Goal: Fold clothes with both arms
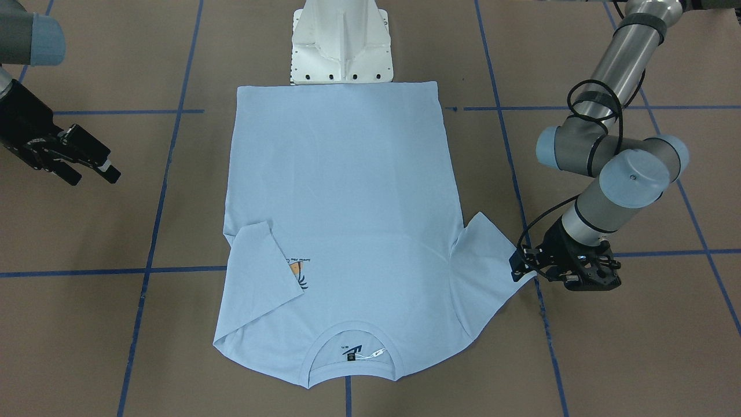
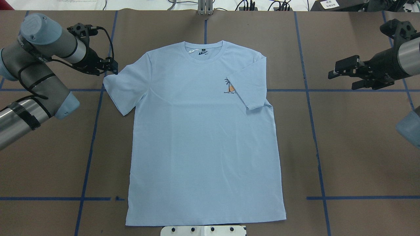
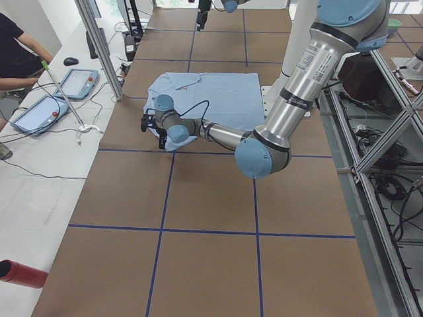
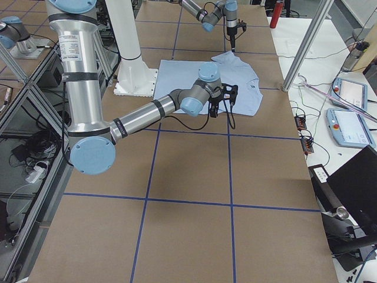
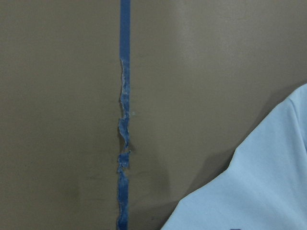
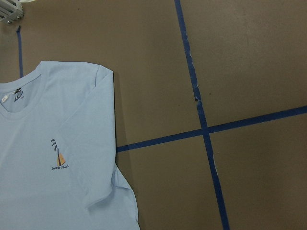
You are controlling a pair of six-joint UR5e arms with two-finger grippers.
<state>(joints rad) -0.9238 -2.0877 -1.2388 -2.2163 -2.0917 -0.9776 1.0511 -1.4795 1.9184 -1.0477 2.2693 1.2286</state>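
Note:
The light blue T-shirt (image 2: 203,137) lies flat, front up, collar (image 2: 203,49) far from me and hem at my base. Its right sleeve (image 2: 249,88) is folded in and partly covers the palm-tree print (image 2: 228,87). Its left sleeve (image 2: 126,85) lies spread out. My left gripper (image 2: 113,67) points down at that sleeve's outer tip (image 1: 516,265); I cannot tell if it is open or shut. The left wrist view shows the sleeve edge (image 5: 268,191), bare table and blue tape. My right gripper (image 2: 344,76) is open and empty, well off the shirt's right side (image 1: 92,171).
The white pedestal (image 1: 341,40) stands at the shirt's hem. Blue tape lines (image 2: 88,147) cross the brown table. In the exterior left view, a side bench holds tablets (image 3: 39,109) beside an operator (image 3: 16,53), with a metal post (image 3: 99,46) at the table's edge.

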